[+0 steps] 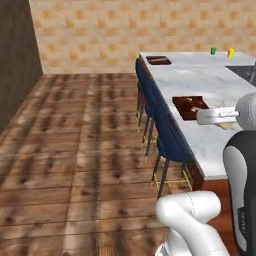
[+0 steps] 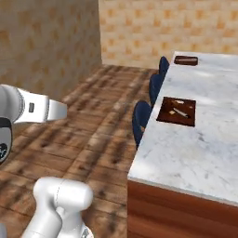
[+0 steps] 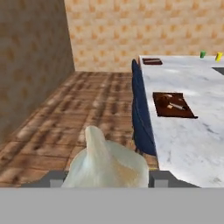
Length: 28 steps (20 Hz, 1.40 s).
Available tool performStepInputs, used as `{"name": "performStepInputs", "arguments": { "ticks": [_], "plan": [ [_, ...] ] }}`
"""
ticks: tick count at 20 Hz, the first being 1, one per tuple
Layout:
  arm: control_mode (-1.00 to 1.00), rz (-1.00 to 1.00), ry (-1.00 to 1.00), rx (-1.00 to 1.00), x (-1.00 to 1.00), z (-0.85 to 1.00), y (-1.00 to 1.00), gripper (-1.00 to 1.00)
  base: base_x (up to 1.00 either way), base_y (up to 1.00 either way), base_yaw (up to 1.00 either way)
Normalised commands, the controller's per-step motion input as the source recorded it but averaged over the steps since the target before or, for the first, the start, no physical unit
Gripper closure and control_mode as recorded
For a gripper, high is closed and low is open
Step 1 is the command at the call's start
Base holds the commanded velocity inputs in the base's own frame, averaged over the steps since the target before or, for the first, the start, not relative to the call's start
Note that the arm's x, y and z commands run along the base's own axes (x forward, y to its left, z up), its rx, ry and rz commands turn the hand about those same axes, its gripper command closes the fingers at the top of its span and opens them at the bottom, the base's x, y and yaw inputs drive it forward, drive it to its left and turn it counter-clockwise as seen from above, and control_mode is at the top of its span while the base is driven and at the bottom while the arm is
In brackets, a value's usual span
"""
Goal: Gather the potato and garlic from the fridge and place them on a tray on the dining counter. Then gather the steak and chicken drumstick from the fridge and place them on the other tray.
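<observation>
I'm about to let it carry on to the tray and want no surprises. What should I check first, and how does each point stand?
1. Garlic between the jaws: ok.
2. Near tray on the dining counter in sight: ok.
3. Room left on that tray: ok, part bare.
4. Potato already on it: cannot tell.
5. Far tray unused: cannot tell.
6. Blue stools clear of the path: cannot tell.

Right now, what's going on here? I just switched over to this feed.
The arm is carrying the garlic between its jaws, close in front of the hand camera. Ahead on the right is the dining counter, with blue stools along its near side. The nearer tray already has something on it, though I can't tell what, and a second tray sits at the far end. The garlic hasn't been set down yet.
</observation>
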Motion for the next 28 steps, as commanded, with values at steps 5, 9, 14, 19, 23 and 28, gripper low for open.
{"name": "performStepInputs", "arguments": {
  "ticks": [5, 9, 14, 19, 23, 28],
  "plan": [
    [1.00, 0.00, 0.00, 0.00, 0.00, 0.00, 0.00, 1.00, 0.38, 0.99, -0.55],
    [1.00, 0.00, 0.00, 0.00, 0.00, 0.00, 0.00, 1.00, 0.51, 1.00, -0.52],
    [1.00, 0.00, 0.00, 0.00, 0.00, 0.00, 0.00, 1.00, 0.94, 1.00, -0.49],
    [1.00, 0.00, 0.00, 0.00, 0.00, 0.00, 0.00, 1.00, 1.00, 1.00, -0.47],
    [1.00, 0.00, 0.00, 0.00, 0.00, 0.00, 0.00, 1.00, 1.00, 1.00, -0.46],
    [1.00, 0.00, 0.00, 0.00, 0.00, 0.00, 0.00, 1.00, 0.87, 1.00, -0.40]
  ]
}}
